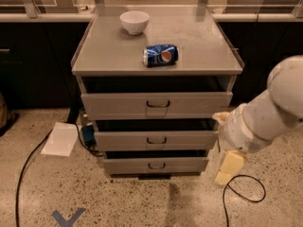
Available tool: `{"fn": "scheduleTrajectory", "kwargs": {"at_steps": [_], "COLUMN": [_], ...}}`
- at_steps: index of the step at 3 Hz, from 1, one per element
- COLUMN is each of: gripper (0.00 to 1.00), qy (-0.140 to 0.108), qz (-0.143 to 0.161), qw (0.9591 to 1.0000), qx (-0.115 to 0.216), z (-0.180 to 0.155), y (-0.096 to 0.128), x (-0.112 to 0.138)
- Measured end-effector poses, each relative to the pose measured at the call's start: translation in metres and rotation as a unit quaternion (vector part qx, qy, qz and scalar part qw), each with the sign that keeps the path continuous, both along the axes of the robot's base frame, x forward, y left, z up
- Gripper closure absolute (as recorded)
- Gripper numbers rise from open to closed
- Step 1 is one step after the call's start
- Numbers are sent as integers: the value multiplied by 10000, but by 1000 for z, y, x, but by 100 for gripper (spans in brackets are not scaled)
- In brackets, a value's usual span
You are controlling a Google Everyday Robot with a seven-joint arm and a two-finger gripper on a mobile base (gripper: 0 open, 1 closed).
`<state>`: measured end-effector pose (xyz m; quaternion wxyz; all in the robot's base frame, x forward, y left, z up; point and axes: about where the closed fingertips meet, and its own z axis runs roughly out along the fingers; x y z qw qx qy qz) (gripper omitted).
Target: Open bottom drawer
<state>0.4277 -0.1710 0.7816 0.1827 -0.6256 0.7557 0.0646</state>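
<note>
Pincer point(229, 168), grip unclear, hangs over speckled floor point(132, 202) beside bottom drawer point(156, 165)

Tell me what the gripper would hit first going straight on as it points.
The gripper, right of the bottom drawer, points down: probably the floor, beside the black cable, though depth is unclear.
</note>
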Motion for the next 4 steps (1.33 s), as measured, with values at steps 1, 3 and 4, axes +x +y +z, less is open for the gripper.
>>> {"fn": "scheduleTrajectory", "kwargs": {"at_steps": [1, 3, 4], "gripper": [0, 0, 0], "qy": [181, 101, 95], "qz": [136, -42, 87], "qw": [9996, 9995, 9995], "qx": [161, 304, 300], "z": [-93, -158, -165], "y": [15, 21, 31], "x": [3, 23, 22]}}
